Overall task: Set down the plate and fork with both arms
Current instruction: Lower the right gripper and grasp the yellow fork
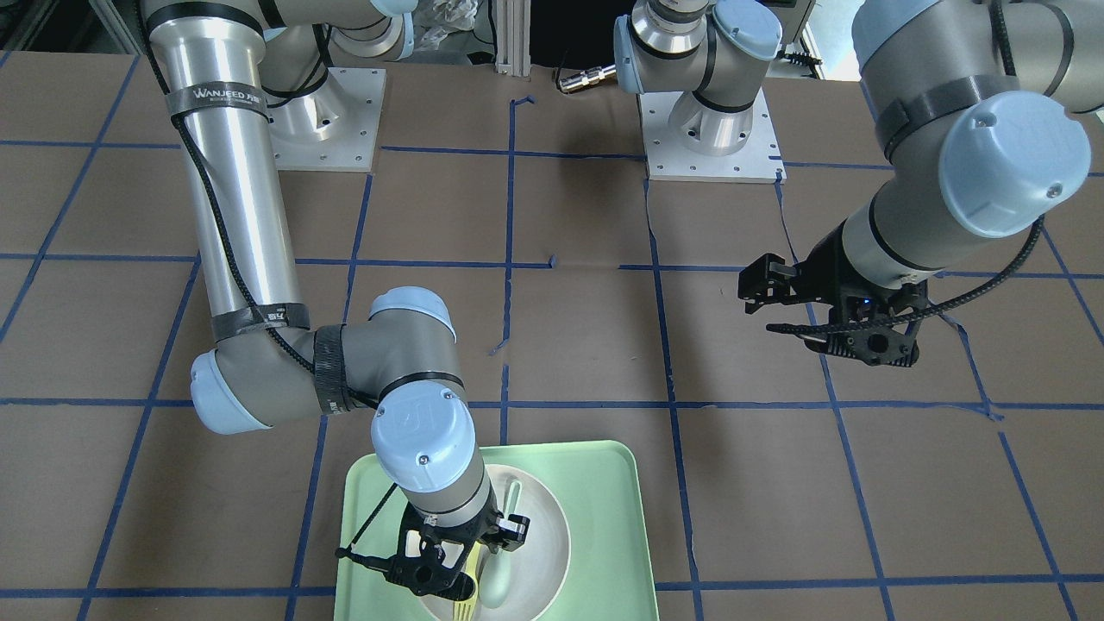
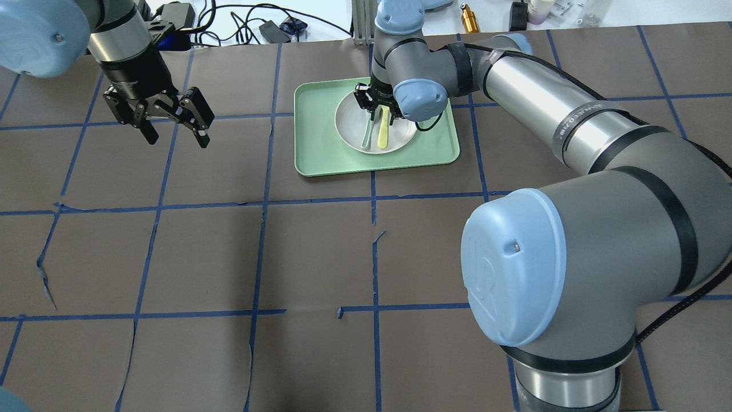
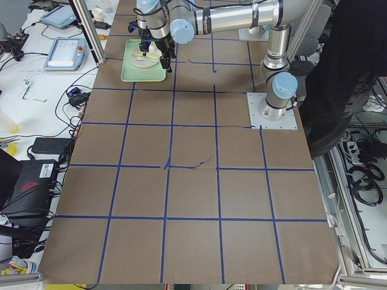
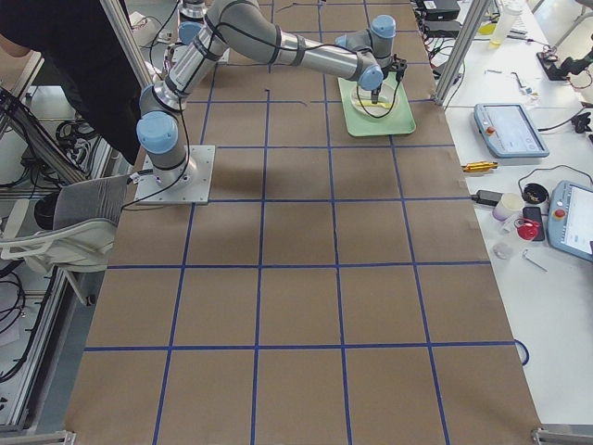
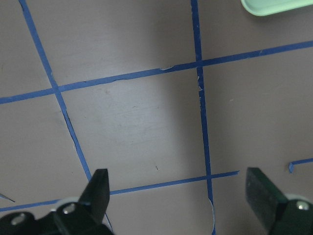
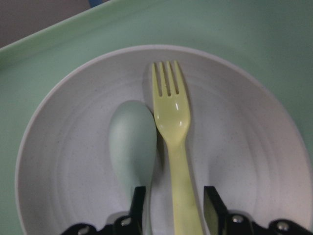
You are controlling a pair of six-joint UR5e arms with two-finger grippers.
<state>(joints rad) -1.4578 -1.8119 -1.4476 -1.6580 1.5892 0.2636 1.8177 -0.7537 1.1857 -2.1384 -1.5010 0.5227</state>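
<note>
The white plate (image 2: 400, 134) lies on the mint-green tray (image 2: 326, 154). The pale-yellow fork (image 2: 384, 133) and a grey-green spoon (image 2: 366, 133) lie side by side in the plate. My right gripper (image 2: 374, 106) is low over the plate. In the right wrist view it (image 6: 174, 196) is open, with its fingers either side of the fork's (image 6: 171, 112) handle. The spoon (image 6: 132, 142) lies just left of the fork, its handle under the left finger. My left gripper (image 2: 177, 139) is open and empty, above bare table well left of the tray; the left wrist view (image 5: 177, 178) shows this too.
The table is covered in brown paper with a blue tape grid. The tray (image 1: 604, 483) sits near the table's far edge from the robot. Cables and small devices (image 2: 274, 28) lie beyond that edge. The arm bases (image 1: 707, 138) stand on white plates.
</note>
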